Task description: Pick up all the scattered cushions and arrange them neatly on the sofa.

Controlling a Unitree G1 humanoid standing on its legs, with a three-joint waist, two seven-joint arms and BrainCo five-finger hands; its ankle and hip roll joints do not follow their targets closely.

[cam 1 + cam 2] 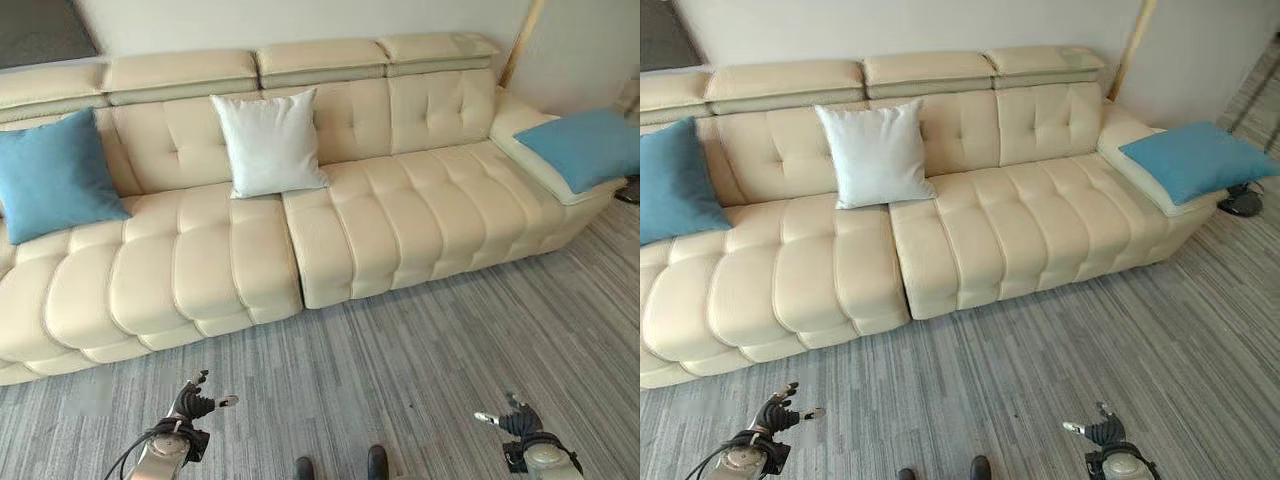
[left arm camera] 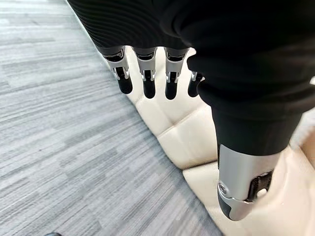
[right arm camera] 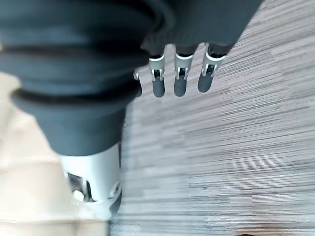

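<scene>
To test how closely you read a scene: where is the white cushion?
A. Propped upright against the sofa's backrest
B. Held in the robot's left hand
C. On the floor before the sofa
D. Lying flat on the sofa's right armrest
A: the white cushion stands on the sofa seat and leans on the backrest, between the two blue cushions.

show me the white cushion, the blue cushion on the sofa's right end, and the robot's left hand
white cushion (image 1: 268, 143), left eye view, centre of its face.
blue cushion (image 1: 583, 146), left eye view, middle of its top side.
left hand (image 2: 147, 81), left wrist view, on one straight finger.
</scene>
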